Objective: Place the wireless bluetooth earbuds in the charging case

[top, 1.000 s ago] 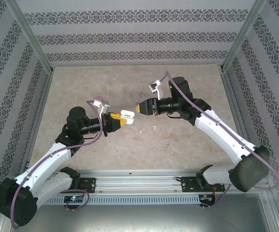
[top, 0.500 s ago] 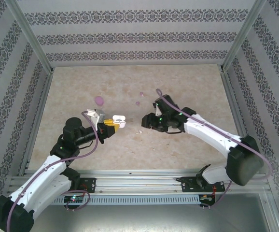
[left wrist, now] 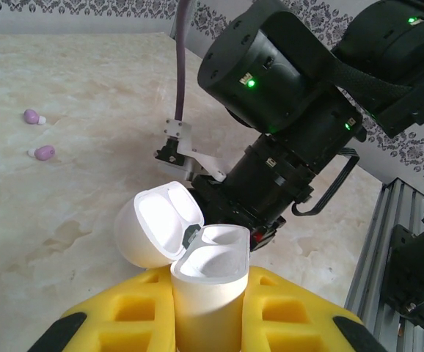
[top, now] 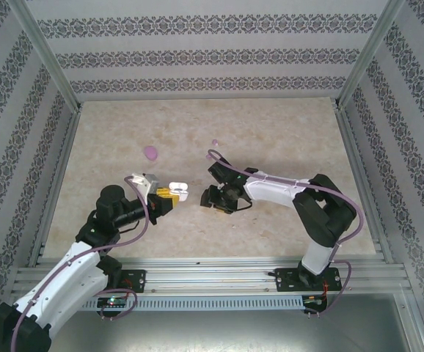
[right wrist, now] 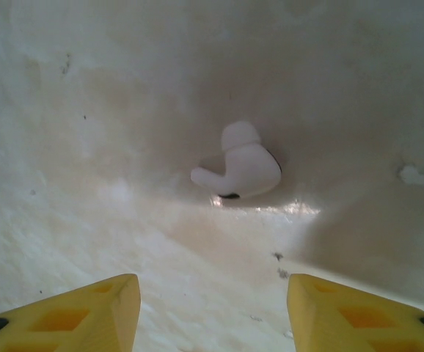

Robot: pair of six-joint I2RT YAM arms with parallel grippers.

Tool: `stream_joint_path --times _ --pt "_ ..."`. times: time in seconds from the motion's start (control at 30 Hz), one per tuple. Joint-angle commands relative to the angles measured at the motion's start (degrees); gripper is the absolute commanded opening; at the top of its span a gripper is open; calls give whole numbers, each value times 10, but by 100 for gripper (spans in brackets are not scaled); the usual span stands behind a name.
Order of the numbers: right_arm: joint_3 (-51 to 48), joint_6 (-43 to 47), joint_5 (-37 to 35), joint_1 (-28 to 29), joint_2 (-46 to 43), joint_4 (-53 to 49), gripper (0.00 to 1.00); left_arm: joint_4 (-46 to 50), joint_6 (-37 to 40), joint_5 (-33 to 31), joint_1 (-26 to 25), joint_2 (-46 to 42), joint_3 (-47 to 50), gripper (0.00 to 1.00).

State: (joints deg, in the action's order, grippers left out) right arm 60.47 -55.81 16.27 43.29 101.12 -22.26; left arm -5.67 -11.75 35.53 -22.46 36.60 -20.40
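Now the left jaws are clenched on the white charging case [left wrist: 206, 293], held upright with its lid hinged open. The right jaws stand spread and hold nothing, their yellow fingertips [right wrist: 87, 304] poised over one white earbud [right wrist: 240, 170] lying on the tabletop [right wrist: 87, 110]. Two pale purple earbuds [left wrist: 43, 152] rest farther off on the tabletop, close together, well apart from the case.

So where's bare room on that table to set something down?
Bare: the table's far right corner, beyond the right arm, and the strip along the left wall. Crowded: the middle, where the left claw holds the white case, the right claw hangs over a white earbud, and a purple object and purple earbud lie behind.
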Motion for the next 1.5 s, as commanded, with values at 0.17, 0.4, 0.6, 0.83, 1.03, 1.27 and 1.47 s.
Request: stream_joint_path --times 0.17,0.4,0.6,0.83,1.03,1.27,1.47 --pt "58 15 -26 -1 59 -14 56 16 16 -12 -5 -21 9 0" --pt "98 46 -44 -10 92 -50 56 20 21 -11 -5 -21 8 0" --pt "131 77 -58 -14 114 -79 56 25 21 -13 -5 -21 8 0" --pt "167 111 -77 -14 140 -115 56 30 18 -13 -5 -21 7 0" --pt "195 141 -88 -14 156 -136 55 30 16 -13 -5 -21 7 0" --pt "232 167 -100 -15 173 -158 56 30 14 -12 -5 -20 7 0" --pt "262 182 -113 -16 182 -176 56 30 13 -10 -5 -20 7 0"
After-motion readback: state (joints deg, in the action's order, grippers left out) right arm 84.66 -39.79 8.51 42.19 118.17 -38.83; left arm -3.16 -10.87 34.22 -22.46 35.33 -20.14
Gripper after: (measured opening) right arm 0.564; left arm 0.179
